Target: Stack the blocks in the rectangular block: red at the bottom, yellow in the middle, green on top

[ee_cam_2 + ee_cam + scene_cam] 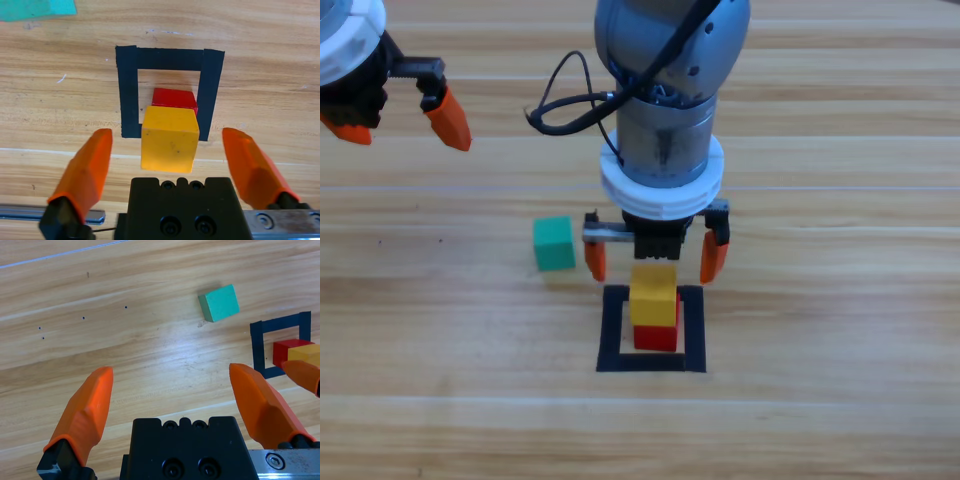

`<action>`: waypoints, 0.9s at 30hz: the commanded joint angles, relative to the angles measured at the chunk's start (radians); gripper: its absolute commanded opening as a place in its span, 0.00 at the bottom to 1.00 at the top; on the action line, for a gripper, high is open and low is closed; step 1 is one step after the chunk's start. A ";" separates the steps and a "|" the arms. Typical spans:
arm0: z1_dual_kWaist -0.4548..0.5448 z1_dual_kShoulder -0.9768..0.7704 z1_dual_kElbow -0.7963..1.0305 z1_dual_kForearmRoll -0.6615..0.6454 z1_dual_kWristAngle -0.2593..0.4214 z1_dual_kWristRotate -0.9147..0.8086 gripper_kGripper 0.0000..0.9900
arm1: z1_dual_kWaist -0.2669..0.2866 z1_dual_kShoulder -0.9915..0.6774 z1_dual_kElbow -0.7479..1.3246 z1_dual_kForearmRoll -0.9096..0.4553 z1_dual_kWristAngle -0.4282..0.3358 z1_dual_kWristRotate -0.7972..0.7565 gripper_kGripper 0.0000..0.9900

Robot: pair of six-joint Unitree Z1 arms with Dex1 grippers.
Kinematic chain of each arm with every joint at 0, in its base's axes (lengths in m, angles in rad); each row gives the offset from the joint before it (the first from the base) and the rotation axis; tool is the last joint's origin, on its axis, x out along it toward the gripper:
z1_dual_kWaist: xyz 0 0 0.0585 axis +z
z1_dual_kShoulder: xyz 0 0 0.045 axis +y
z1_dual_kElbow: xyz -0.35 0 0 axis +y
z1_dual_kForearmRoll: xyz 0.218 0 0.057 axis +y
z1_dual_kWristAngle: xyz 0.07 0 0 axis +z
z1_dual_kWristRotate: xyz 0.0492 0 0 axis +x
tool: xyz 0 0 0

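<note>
Fingers of the right gripper (656, 260) hang open above the yellow cube (654, 297), which sits on the red cube (656, 337) inside the tape outline (614, 330). Left gripper (405, 118) waits open at the surface's far left corner. The green cube (554, 243) lies just left of the outline.

The right arm (670, 70) is a thick cylinder of grey metal, blue-grey and glossy at the rounded joint housing, duller and brushed on the wrist section below it. A black cable (565, 105) loops out from its side in a loose curl. The right gripper (655, 262) has a black body (182, 207) with pairs of dark socket screws set in its face, a silver rail along its base, and two tapered orange fingers (85, 172) on black mounts. The left gripper (405, 115) is built alike: black body (185, 447), orange wedge-shaped fingers (87, 410), and a hex screw in its silver rail.
</note>
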 commanded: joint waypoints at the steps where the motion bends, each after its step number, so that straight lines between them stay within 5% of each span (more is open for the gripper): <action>1: 0.019 0.042 0.013 -0.012 -0.010 -0.016 1.00 | -0.010 -0.077 0.005 0.016 -0.034 -0.025 1.00; 10: -0.018 0.143 -0.080 -0.010 -0.025 -0.148 1.00 | -0.033 -0.376 0.094 0.013 -0.054 -0.421 1.00; 14: -0.066 0.209 -0.117 -0.004 -0.019 -0.243 1.00 | -0.063 -0.563 0.328 -0.096 -0.040 -0.591 1.00; 18: -0.173 0.353 -0.249 0.062 0.032 -0.369 1.00 | -0.245 -1.033 1.163 -0.852 0.385 -0.837 0.99; 27: -0.278 0.539 -0.416 0.146 0.070 -0.446 0.98 | -0.244 -1.241 1.436 -0.904 0.395 -1.154 0.99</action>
